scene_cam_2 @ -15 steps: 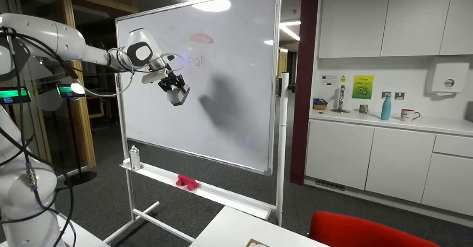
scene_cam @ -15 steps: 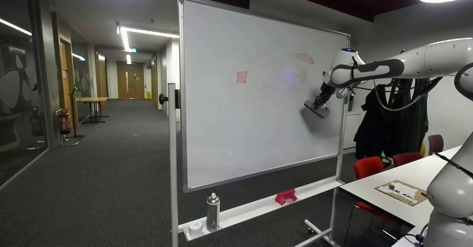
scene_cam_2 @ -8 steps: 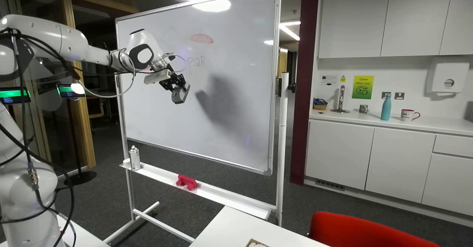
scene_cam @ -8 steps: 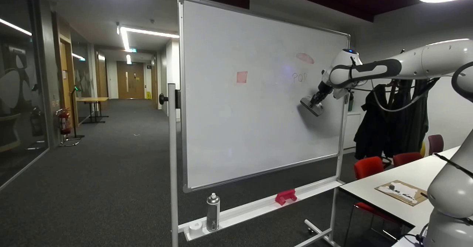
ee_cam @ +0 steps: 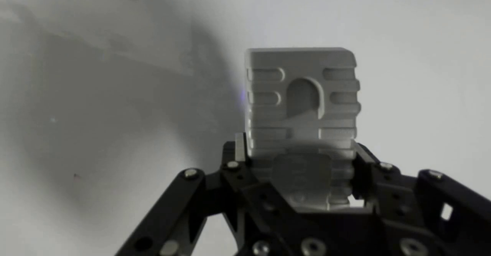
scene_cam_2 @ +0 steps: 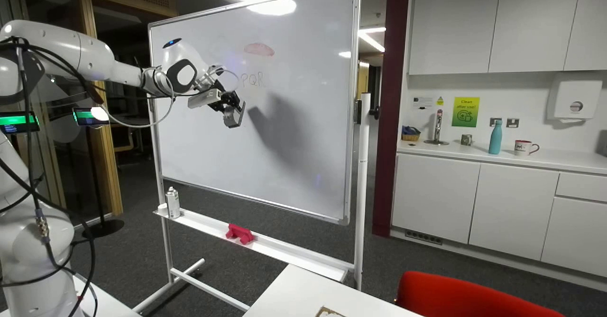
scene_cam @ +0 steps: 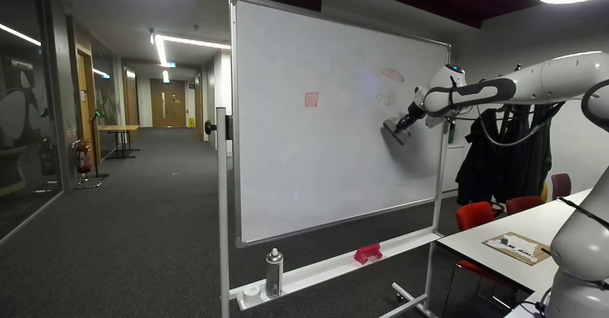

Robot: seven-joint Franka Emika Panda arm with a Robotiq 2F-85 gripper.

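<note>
My gripper (ee_cam: pixel 302 150) is shut on a grey ribbed block (ee_cam: pixel 301 129) that looks like a whiteboard eraser, with a finger against each side. In both exterior views the eraser (scene_cam: pixel 397 132) (scene_cam_2: pixel 233 116) hangs tilted close in front of the whiteboard (scene_cam: pixel 304 165) (scene_cam_2: pixel 327 70), its shadow falling on the board. Whether it touches the surface I cannot tell. Handwritten letters PQR (scene_cam: pixel 386 100) (scene_cam_2: pixel 252 79) are just above it, and higher up is a pink-red oval (scene_cam: pixel 393 74) (scene_cam_2: pixel 259 49). A pink-red square (scene_cam: pixel 311 99) lies farther left in an exterior view.
Below the board, a white ledge (scene_cam: pixel 323 271) bears a red holder (scene_cam: pixel 368 253), a spray can (scene_cam: pixel 274 273) and a small white roll (scene_cam: pixel 251 293). A white table (scene_cam: pixel 504 218) with a cardboard piece (scene_cam: pixel 517 248) and red chairs (scene_cam: pixel 475 215) stand beside the arm.
The gripper, with the eraser still held, has moved slightly upward and across the board toward the area under the letters. The eraser has also turned a little steeper. Everything else stays put.
</note>
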